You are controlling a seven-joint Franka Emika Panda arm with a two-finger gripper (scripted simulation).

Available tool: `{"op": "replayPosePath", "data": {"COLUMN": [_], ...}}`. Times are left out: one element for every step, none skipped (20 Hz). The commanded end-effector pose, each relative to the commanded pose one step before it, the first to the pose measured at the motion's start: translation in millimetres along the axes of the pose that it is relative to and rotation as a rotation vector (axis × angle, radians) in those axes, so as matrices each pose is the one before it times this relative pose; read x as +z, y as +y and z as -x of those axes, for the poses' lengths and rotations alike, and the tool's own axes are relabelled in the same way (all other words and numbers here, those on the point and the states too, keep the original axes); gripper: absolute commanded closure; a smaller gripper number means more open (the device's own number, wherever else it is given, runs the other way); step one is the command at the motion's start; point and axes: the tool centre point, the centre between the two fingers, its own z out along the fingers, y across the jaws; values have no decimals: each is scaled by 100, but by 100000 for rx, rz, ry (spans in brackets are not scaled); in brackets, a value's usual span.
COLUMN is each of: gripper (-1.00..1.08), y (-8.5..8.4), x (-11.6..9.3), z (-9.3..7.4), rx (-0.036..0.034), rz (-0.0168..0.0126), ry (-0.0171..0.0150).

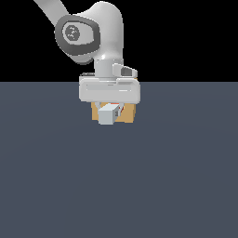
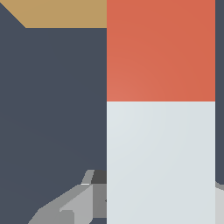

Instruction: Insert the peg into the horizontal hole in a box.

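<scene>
My gripper (image 1: 111, 107) is shut on the peg (image 1: 108, 115) and holds it level just above the floor. The peg's light grey-white end faces the exterior camera. Right behind it stands the tan box (image 1: 130, 114), partly covered by the hand and the peg. In the wrist view the peg's white part (image 2: 161, 162) runs out from between my fingers (image 2: 65, 210), and its red-orange end (image 2: 161, 50) points toward the box (image 2: 65, 13). The hole is hidden behind the peg and hand. I cannot tell whether the red tip touches the box.
A flat dark blue-grey floor (image 1: 56, 176) spreads all around the box. The arm's wrist and white hand (image 1: 109, 90) hang directly over the peg, in front of the box.
</scene>
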Motion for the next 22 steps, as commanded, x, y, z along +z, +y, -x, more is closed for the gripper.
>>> {"op": "replayPosePath", "data": {"gripper": [108, 108, 108, 108, 108, 108, 108, 108, 108, 108, 108, 108, 108, 108, 108, 108, 108, 108, 108, 108, 108, 108], "y": [86, -5, -8, -14, -12, -14, -19, -14, -14, -5, -2, 10, 9, 16, 16, 9, 17, 19, 21, 23, 26, 15], "x": [-161, 1, 2, -39, 3, 3, -37, 4, -37, 4, -38, 4, -39, 4, 3, -40, 2, 2, 1, 1, 0, -39], "z": [-364, -282, -364, -439, -530, -613, -680, -752, -797, -846, -873, -842, -764, -685, -602, -520, -441, -366, -291, -219, -147, -89], "rx": [-50, 0, 0, 7, 0, 0, 9, 0, 8, 0, 4, 0, -1, 0, 0, -3, 0, 0, 0, 0, 0, -25], "rz": [321, 0, 0, 60, 0, 0, 60, 0, 61, 0, 63, 0, 65, 0, 0, 66, 0, 0, 0, 0, 0, 64], "ry": [135, 0, 0, 33, 0, 0, 32, 0, 31, 0, 28, 0, 24, 0, 0, 21, 0, 0, 0, 0, 0, 10]}}
